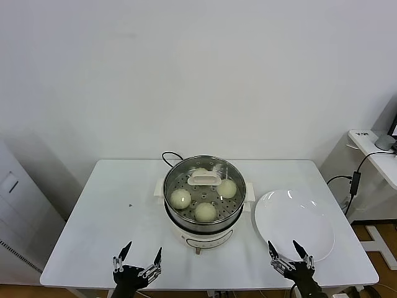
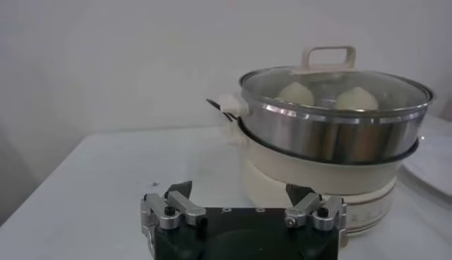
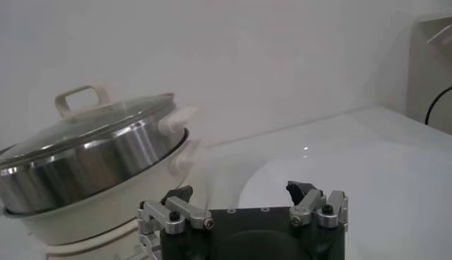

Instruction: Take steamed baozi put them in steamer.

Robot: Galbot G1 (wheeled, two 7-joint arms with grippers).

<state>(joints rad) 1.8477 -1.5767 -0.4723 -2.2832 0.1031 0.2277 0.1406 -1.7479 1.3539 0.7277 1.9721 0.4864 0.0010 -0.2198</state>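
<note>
While both my arms idled at the near table edge, the stock stood as follows. Item one: steamer (image 1: 205, 205), steel pot on a white base, at table centre, a black cord (image 1: 170, 156) leaving it at eleven o'clock. Item two: glass lid (image 1: 214, 169) with cream handle (image 1: 204, 179), seated on the pot. Item three: steamed baozi inside, under the glass; three plain, at nine o'clock (image 1: 180, 198), six o'clock (image 1: 205, 211) and three o'clock (image 1: 226, 188) of the basket, and a fourth (image 1: 200, 172) at twelve, mostly hidden by the handle. Item four: white plate (image 1: 294, 225), bare, just beside the steamer at its four o'clock. Item five: my left gripper (image 1: 141, 255), at the steamer's seven o'clock, jaws spread wide, holding nothing. Item six: my right gripper (image 1: 286, 249), over the plate's near rim, likewise wide and unladen.
</note>
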